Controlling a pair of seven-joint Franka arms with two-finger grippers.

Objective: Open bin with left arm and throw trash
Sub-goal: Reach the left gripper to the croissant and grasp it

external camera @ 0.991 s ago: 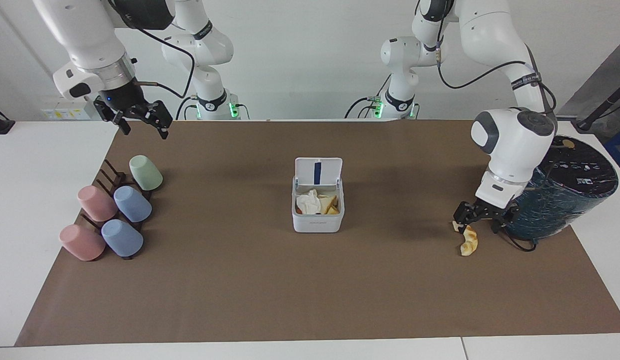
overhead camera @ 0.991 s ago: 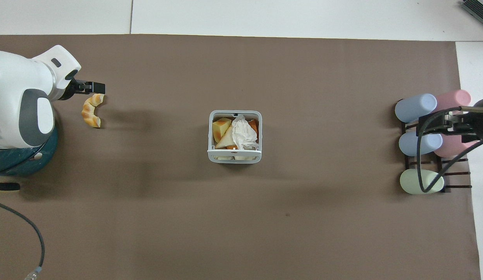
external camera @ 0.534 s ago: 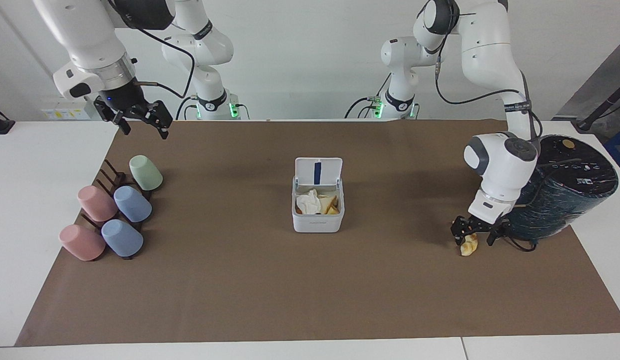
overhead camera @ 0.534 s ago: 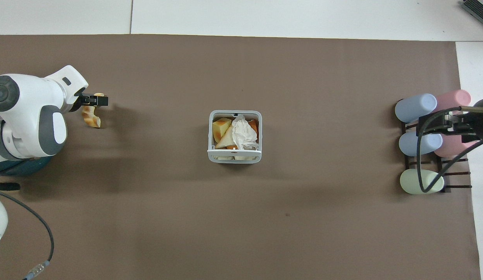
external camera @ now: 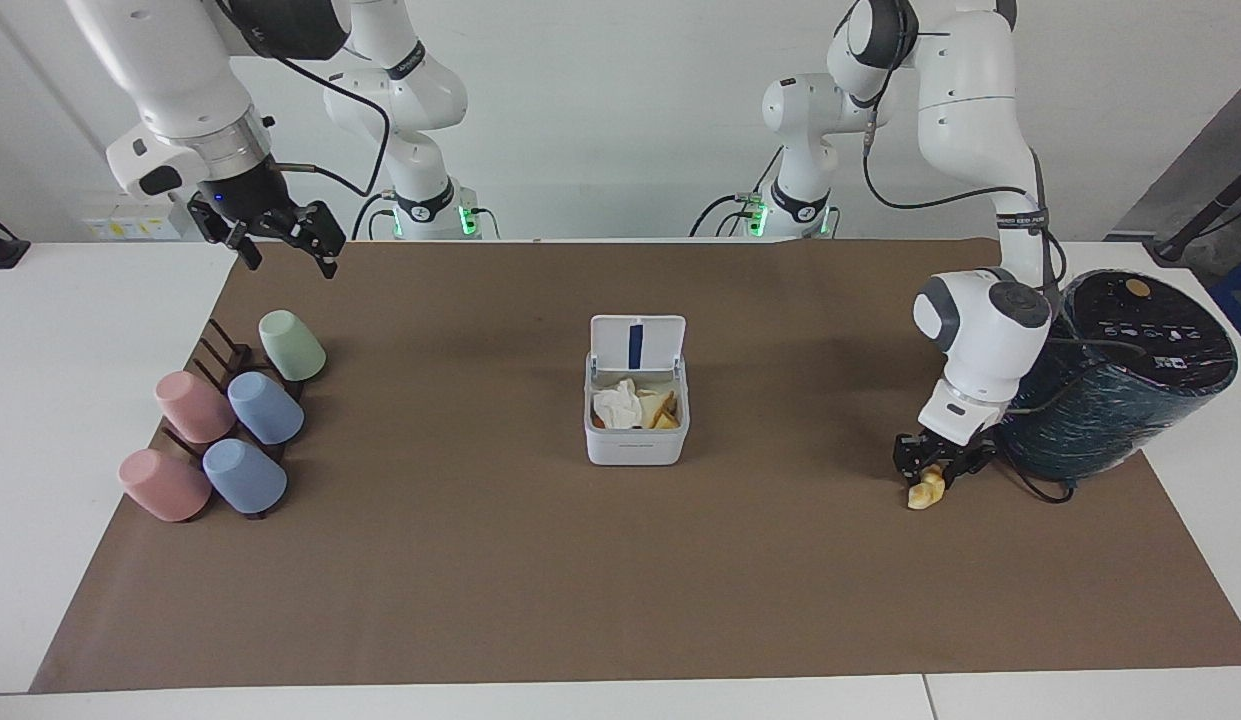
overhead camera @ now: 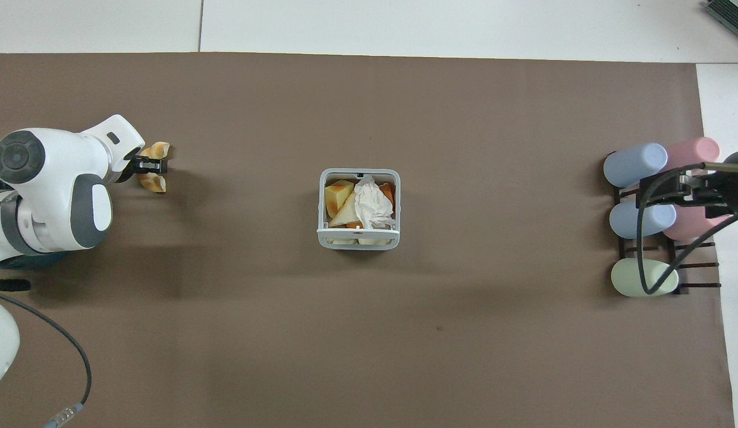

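The left gripper (external camera: 935, 474) clasped the curved golden pastry (external camera: 924, 491) on the brown mat (external camera: 480, 560). The right gripper (external camera: 278, 243) waited with fingers spread above the pastel cups (external camera: 230, 425).

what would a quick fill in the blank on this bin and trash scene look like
1. The bin has its lid ____.
2. The left gripper is down at the ____ on the mat.
3. The right gripper hangs over the rack of ____.
4. The white tissue lies ____ the bin.

Missing words: open; croissant; cups; inside
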